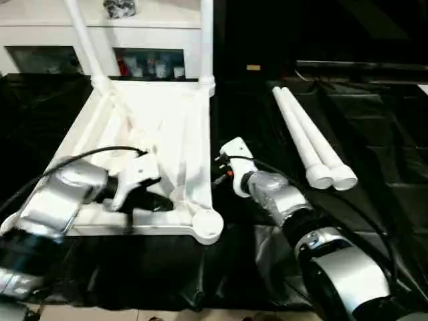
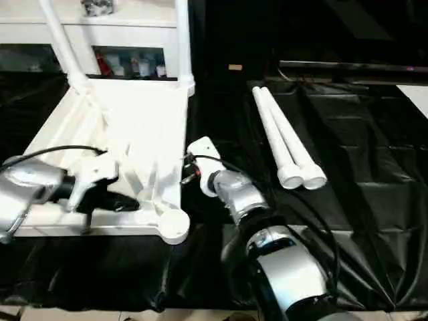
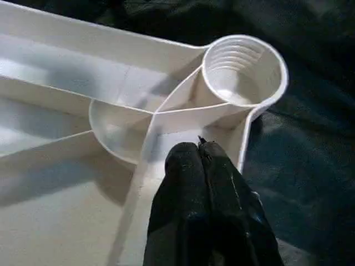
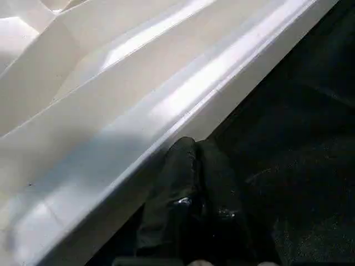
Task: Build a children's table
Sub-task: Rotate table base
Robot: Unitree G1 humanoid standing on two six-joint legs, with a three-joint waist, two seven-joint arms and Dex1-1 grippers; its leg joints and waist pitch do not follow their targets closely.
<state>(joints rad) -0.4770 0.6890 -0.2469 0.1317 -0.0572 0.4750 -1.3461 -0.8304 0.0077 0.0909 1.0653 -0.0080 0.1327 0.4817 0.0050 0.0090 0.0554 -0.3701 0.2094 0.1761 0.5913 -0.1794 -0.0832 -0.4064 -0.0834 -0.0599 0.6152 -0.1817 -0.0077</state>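
Nearest me, my left gripper (image 1: 160, 202) is pressed shut with nothing between the fingers, its tips over the ribbed underside of the tabletop (image 1: 167, 120), close to the near right corner socket (image 3: 244, 69). That socket is a round ribbed cup, open upward and empty. My right gripper (image 4: 194, 158) is shut too, holding nothing, its tips just at the right outer edge of the tabletop, low against the black sheet (image 1: 374, 134) that covers the worktop.

The tabletop lies upside down on the left part of the worktop, ribs up, with shallow compartments between the ribs that hold nothing. At its two far corners a fitted leg (image 1: 83, 37) rises, leaning leftward, and another fitted leg (image 1: 206, 33) stands upright in its socket.

To the right, well apart from the tabletop, two loose legs (image 1: 311, 140) lie side by side and touching on the black sheet, their wide open ends toward me.

Farthest back stands a white cabinet (image 1: 80, 40); behind its glass sit small coloured items (image 1: 150, 67) that I cannot tell apart.
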